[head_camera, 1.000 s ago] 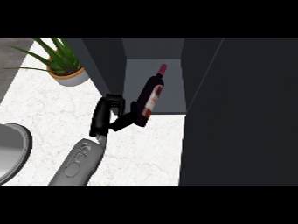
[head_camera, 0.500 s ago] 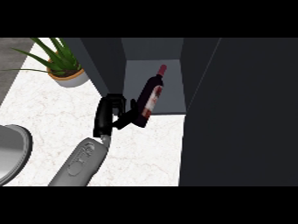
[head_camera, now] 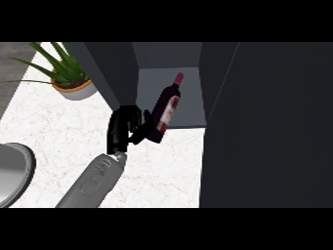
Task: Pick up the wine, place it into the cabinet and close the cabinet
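White marbled table [head_camera: 61, 132] forms the ground, with a dark cabinet [head_camera: 114, 73] standing at its far side. Wine [head_camera: 167, 108], a dark bottle with a pale label and a red cap, is tilted, neck pointing up and away into the cabinet's open bay and base at the front lip of the grey shelf, so it is partly inside but not yet set down. Left hand [head_camera: 122, 129] meets the bottle from the left at its lower body, fingers [head_camera: 144, 128] curled round the glass below the label; the grey forearm runs back to the lower edge. Right hand shows nowhere. Judged by its look, the bottle is rigid, fairly heavy if full, smooth enough to slip and breakable, so the wide lower body is the better place to hold it; the thin neck would let it swing. A tilted base may tip once freed, so it should stand upright first. Right of the bay, a broad dark panel [head_camera: 277, 127], probably the open door, fills the view. Potted plant [head_camera: 69, 80] stands well apart on the left.
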You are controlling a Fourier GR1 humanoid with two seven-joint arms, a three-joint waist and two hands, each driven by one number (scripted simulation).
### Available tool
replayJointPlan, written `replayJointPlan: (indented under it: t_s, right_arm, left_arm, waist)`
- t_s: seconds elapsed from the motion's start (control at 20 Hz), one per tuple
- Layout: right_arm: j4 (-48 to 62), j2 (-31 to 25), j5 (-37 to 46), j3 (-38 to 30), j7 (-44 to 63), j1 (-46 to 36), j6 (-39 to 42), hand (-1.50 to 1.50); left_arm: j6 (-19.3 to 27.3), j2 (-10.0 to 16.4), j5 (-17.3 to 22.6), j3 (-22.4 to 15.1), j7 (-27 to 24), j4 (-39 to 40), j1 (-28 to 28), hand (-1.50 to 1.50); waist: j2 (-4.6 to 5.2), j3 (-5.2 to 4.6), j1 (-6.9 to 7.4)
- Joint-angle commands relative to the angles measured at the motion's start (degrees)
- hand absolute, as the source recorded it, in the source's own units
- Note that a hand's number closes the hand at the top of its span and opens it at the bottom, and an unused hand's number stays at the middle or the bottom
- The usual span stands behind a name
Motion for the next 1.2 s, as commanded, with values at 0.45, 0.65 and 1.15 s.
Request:
replayJointPlan:
  t_s: [0.45, 0.65, 1.15]
  right_arm:
    - [-2.4, 0.5, -4.5, 0.2, 0.8, 0.0, 0.8, -1.5]
    - [-1.0, 0.4, -4.8, 0.2, 0.2, 1.2, 1.6, -1.5]
    - [-1.2, 0.4, -4.6, 1.1, -1.0, 2.3, 3.4, -1.5]
  left_arm:
    - [0.7, -3.6, 0.6, 2.7, 3.2, 11.6, -10.4, 1.5]
    - [0.0, -2.3, 1.1, 3.6, 4.7, 10.1, -12.9, 1.5]
    - [7.1, -1.5, -2.0, 2.8, 2.9, 11.5, -13.4, 1.5]
  waist:
    - [2.39, -0.99, -3.48]
    - [2.32, -0.9, -3.81]
    - [2.64, -0.92, -5.02]
